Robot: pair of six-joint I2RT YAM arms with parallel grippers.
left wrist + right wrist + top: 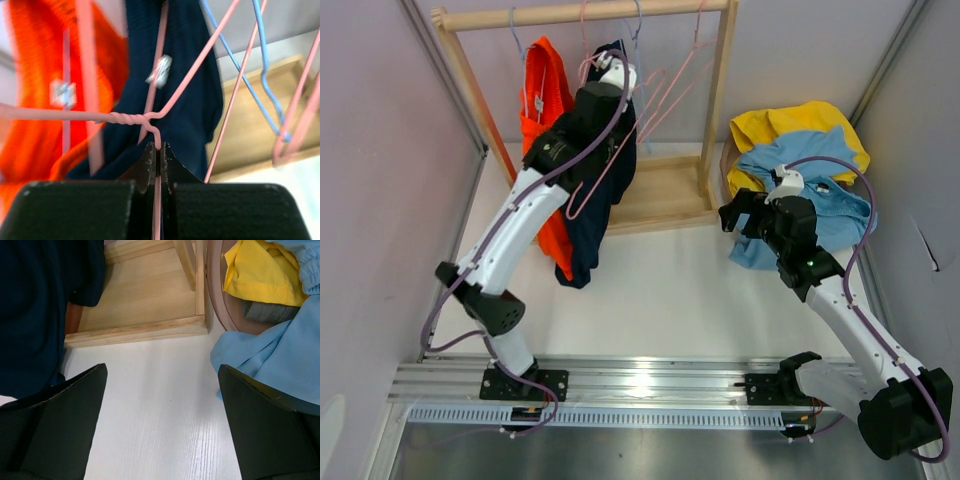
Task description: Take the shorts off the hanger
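Note:
Dark navy shorts (588,225) hang from a pink wire hanger (125,118) at the wooden rack, reaching down to the table. My left gripper (615,68) is up by the hanger's neck and is shut on the pink wire just above its twisted part; in the left wrist view the wire runs between the closed jaws of the left gripper (159,150), with the navy shorts (185,100) behind. My right gripper (735,212) hovers well above the white table, to the right of the shorts. It is the right gripper (162,372) that stands wide open, with nothing between its fingers; the navy shorts (30,315) fill its upper left.
An orange garment (545,110) hangs left of the navy one. Empty pink and blue hangers (670,80) hang on the rack's rail (580,14). The rack's wooden base (660,190) lies behind. A basket (215,290) at right holds yellow and light blue clothes (810,210).

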